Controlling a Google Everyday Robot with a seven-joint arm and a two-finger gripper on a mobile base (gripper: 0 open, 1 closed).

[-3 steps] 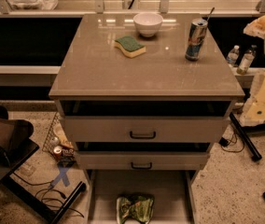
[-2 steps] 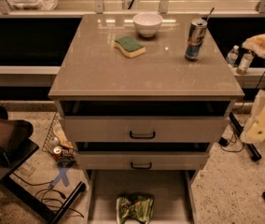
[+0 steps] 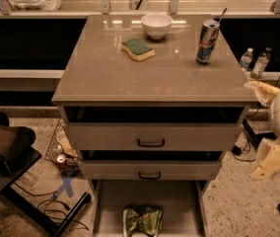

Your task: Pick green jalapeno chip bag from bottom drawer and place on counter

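Observation:
The green jalapeno chip bag (image 3: pixel 142 220) lies crumpled on the floor of the open bottom drawer (image 3: pixel 111 206), near its front middle. The counter (image 3: pixel 105 73) is the glossy tan top of the cabinet. My gripper (image 3: pixel 274 139), with pale cream parts, hangs at the right edge of the view, beside the cabinet's right front corner. It is just above counter height, well above and to the right of the bag, and holds nothing that I can see.
On the counter stand a white bowl (image 3: pixel 156 25), a green-and-yellow sponge (image 3: pixel 137 49) and a drink can with a straw (image 3: pixel 207 41). Two closed upper drawers have black handles (image 3: pixel 151 143). Cans and cables (image 3: pixel 63 162) lie on the floor to the left; bottles (image 3: pixel 253 62) stand to the right.
My gripper has moved downward along the cabinet's right side, to just above counter level. The bag and the counter items have not moved.

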